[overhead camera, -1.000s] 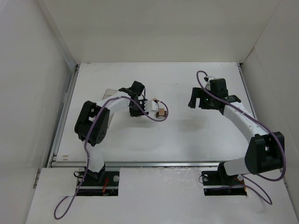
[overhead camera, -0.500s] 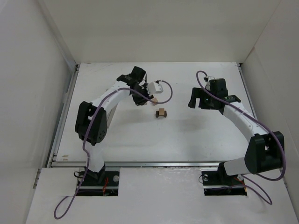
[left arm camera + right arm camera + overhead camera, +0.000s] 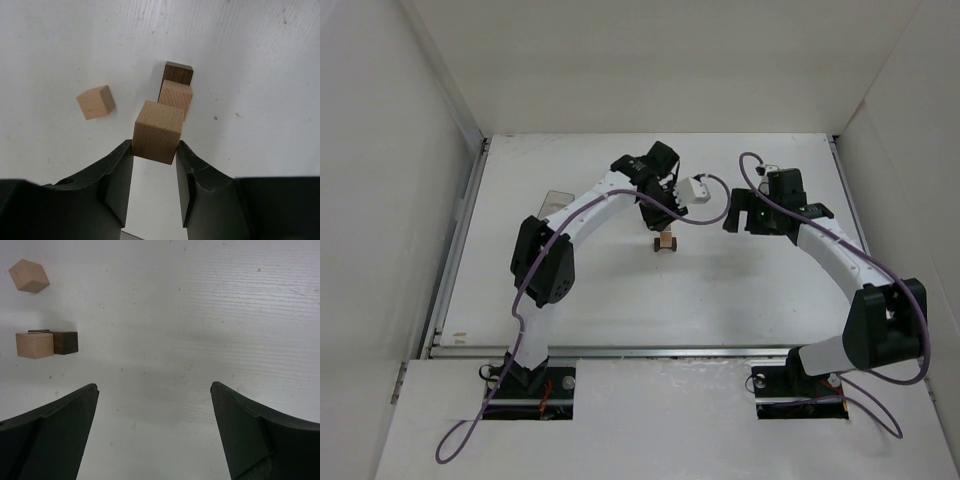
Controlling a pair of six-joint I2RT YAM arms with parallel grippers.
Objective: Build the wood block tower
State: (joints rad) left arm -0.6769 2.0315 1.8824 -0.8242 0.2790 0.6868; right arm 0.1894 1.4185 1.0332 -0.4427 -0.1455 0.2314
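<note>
My left gripper (image 3: 155, 150) is shut on a light tan cube (image 3: 157, 131) and holds it in the air just above the small stack. The stack is a tan cube (image 3: 176, 97) on the dark brown piece (image 3: 179, 73). It shows in the top view (image 3: 665, 243) just below my left gripper (image 3: 663, 222). Another tan cube (image 3: 95, 101) lies loose to the stack's left. My right gripper (image 3: 155, 390) is open and empty above bare table. It sees the stack (image 3: 34, 345) and the loose cube (image 3: 29, 275) at its left edge. It hangs right of the stack in the top view (image 3: 745, 215).
A clear plastic box (image 3: 552, 200) lies at the left behind the left arm. White walls close in the table on three sides. The left arm's purple cable (image 3: 710, 215) loops between the two grippers.
My left arm has swung right and forward with the tan cube in its grip, from left of the stack to just above it. The right arm has not moved.
</note>
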